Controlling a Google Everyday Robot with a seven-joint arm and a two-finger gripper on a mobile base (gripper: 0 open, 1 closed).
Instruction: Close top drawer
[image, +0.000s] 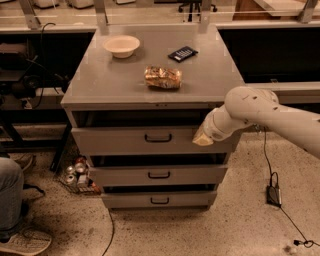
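Note:
The top drawer (125, 140) is a wide grey metal drawer with a small black centre pull handle (158, 138). It stands a little way out of the cabinet, with a dark gap above its front. My gripper (202, 138) is at the end of the white arm, against the right part of the drawer front, to the right of the handle. It holds nothing that I can see.
The cabinet top (100, 80) bears a white bowl (121, 45), a crinkled snack bag (163, 77) and a black wrapped snack bar. Two shorter drawers (159, 175) sit below. Cans (76, 173) lie on the floor at left, a person's leg (11, 200) at far left, cables (274, 195) at right.

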